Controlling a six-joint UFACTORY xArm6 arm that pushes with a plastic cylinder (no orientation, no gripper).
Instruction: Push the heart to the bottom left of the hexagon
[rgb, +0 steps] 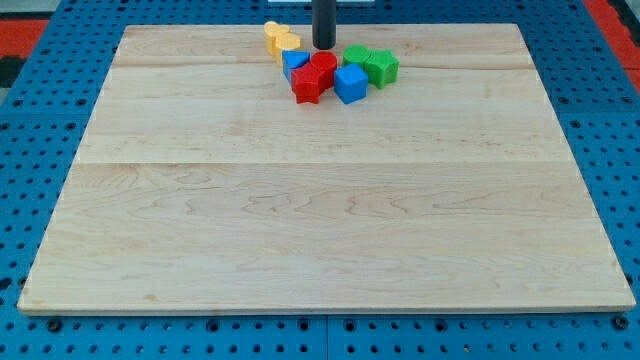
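Two yellow blocks touch each other at the view's top, left of centre: one further up and one just below and right of it. They are the heart and the hexagon, but at this size I cannot tell which is which. My tip stands on the board just right of the lower yellow block, with a small gap between them, and directly above the red round block.
A tight cluster lies below my tip, to both sides: a blue triangle-like block, a red star, a blue cube, a green round block and a green star. The board's top edge is close behind.
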